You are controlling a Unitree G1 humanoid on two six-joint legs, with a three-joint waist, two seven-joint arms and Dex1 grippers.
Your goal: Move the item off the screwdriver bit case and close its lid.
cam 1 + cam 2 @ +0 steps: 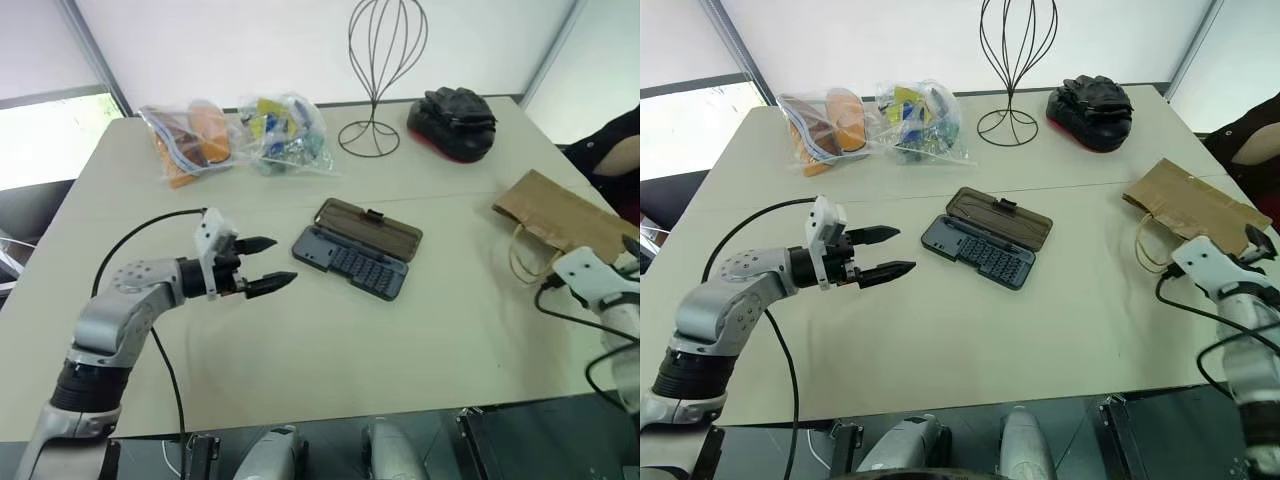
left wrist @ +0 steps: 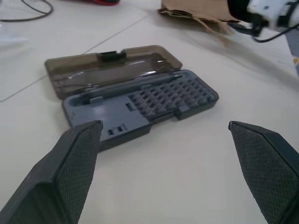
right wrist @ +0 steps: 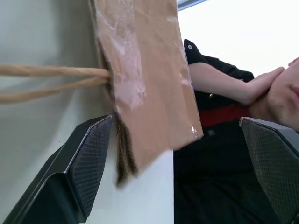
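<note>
Now the screwdriver bit case [image 1: 352, 262] lies mid-table, long axis running diagonally left-to-right, its lid [image 1: 368, 228] folded flat open, while the paper bag [image 1: 562, 216] rests near the right edge, both the left gripper [image 1: 268, 264] and right gripper [image 3: 180, 172] spread wide.

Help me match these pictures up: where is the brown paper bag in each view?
Left eye view: paper bag at the table's right edge.
Right eye view: same spot, right of the open bit case.
Left wrist view: top edge, beyond the case.
Right wrist view: centre, overhanging the table edge.
Shared landmark: its twine handle.
</note>
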